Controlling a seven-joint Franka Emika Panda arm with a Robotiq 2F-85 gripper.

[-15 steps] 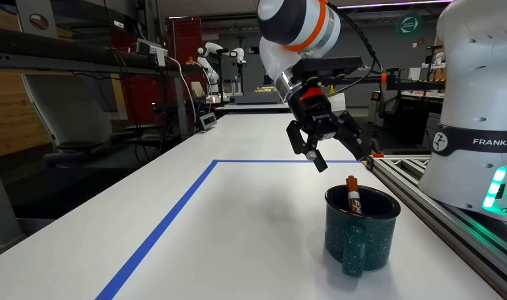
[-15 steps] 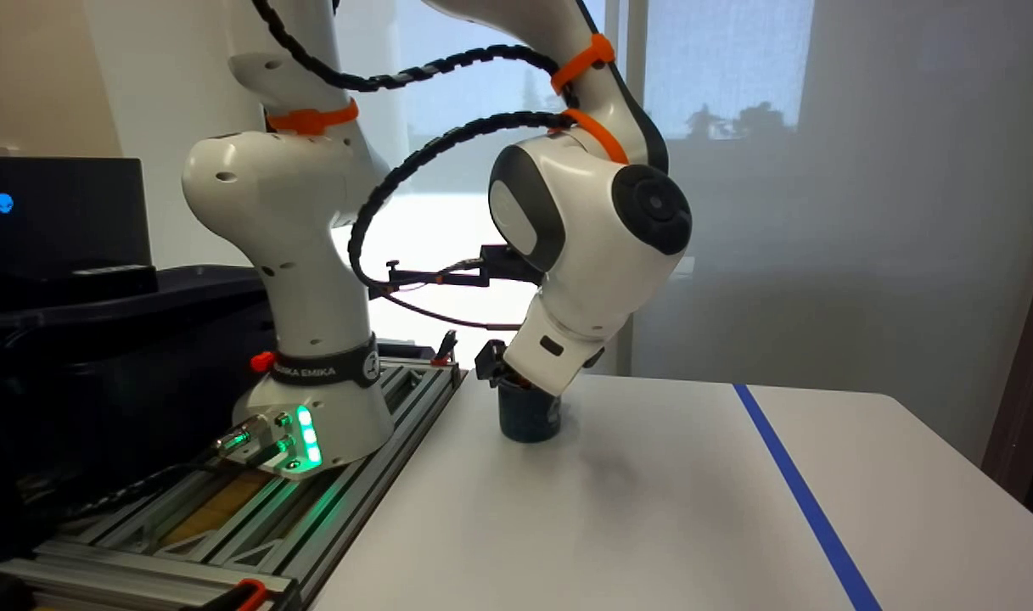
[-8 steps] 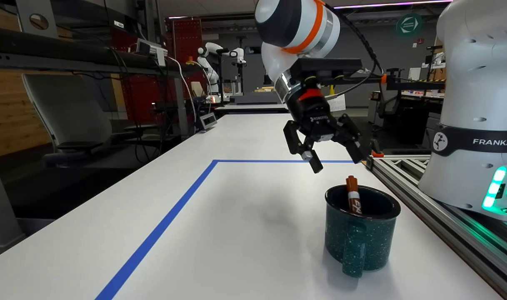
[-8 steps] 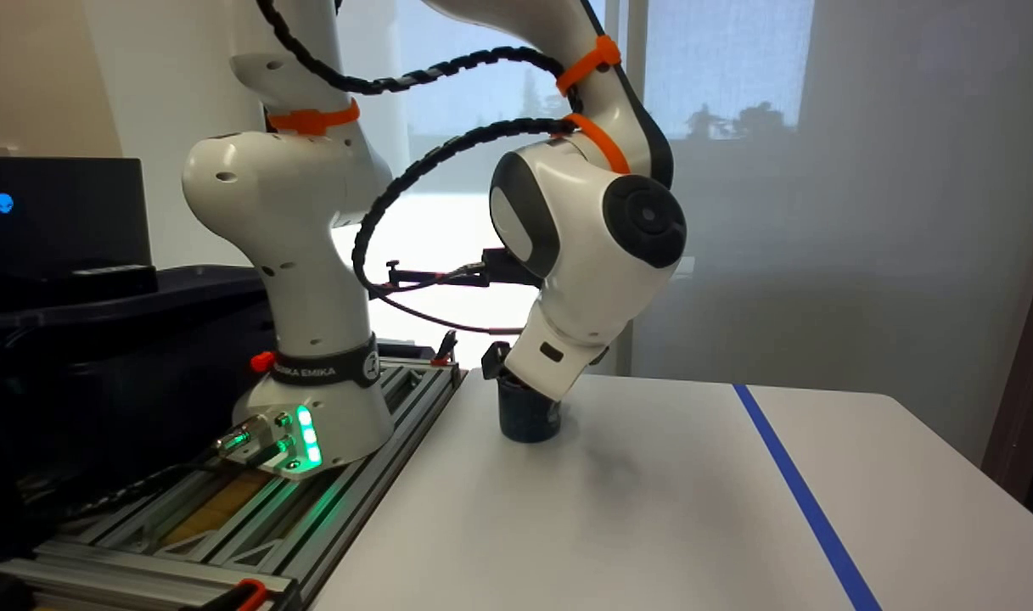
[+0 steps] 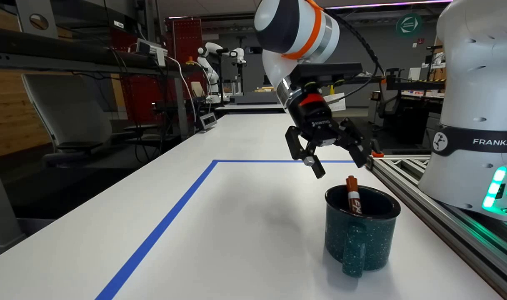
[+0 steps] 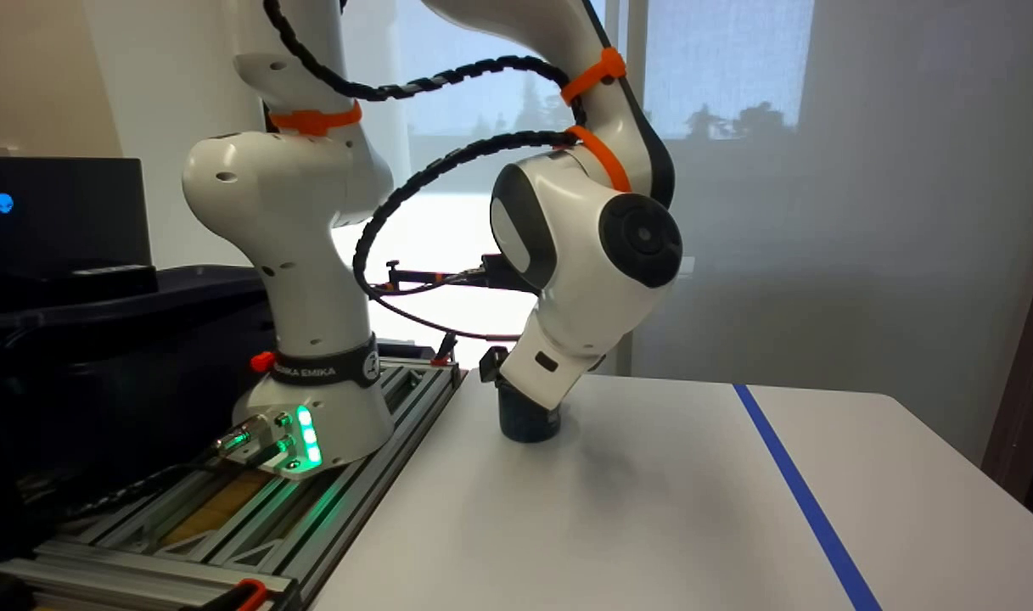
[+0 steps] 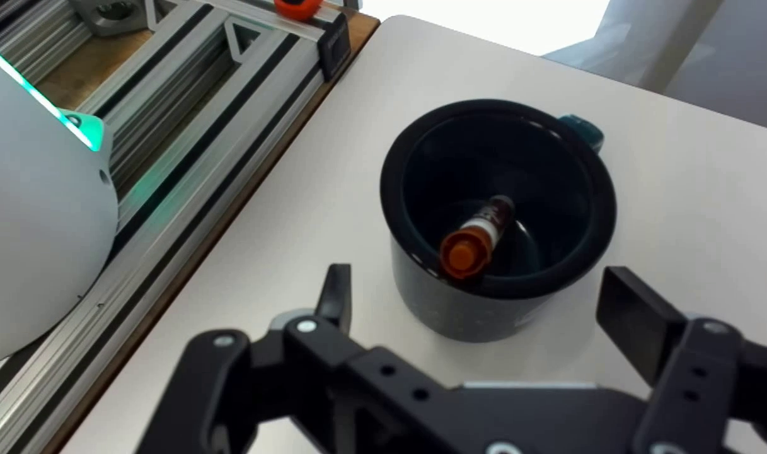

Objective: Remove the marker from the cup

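Observation:
The cup (image 5: 378,246), a dark green-blue speckled mug, stands upright on the white table; its handle faces the camera in this exterior view. Leaning inside it is the marker (image 5: 353,193), whose orange-red capped end sticks up above the rim. From the wrist, the marker (image 7: 474,239) rests its capped end against the near rim of the cup (image 7: 465,315). My gripper (image 5: 340,168) hangs tilted just above the cup and behind it, jaws wide apart, touching neither. Nothing is between its fingers (image 7: 638,321). The arm's wrist largely hides the gripper and the top of the cup (image 6: 529,422) in an exterior view.
The metal rail frame (image 7: 188,170) and the white robot base (image 5: 478,166) lie close beside the cup, along the table edge. Blue tape (image 5: 166,221) marks lines on the table (image 5: 253,233). A black laptop (image 6: 58,212) sits behind the base.
The gripper has come down slightly toward the cup, and the arm's wrist sits lower. Its jaws have stayed wide apart. Cup and marker have not moved.

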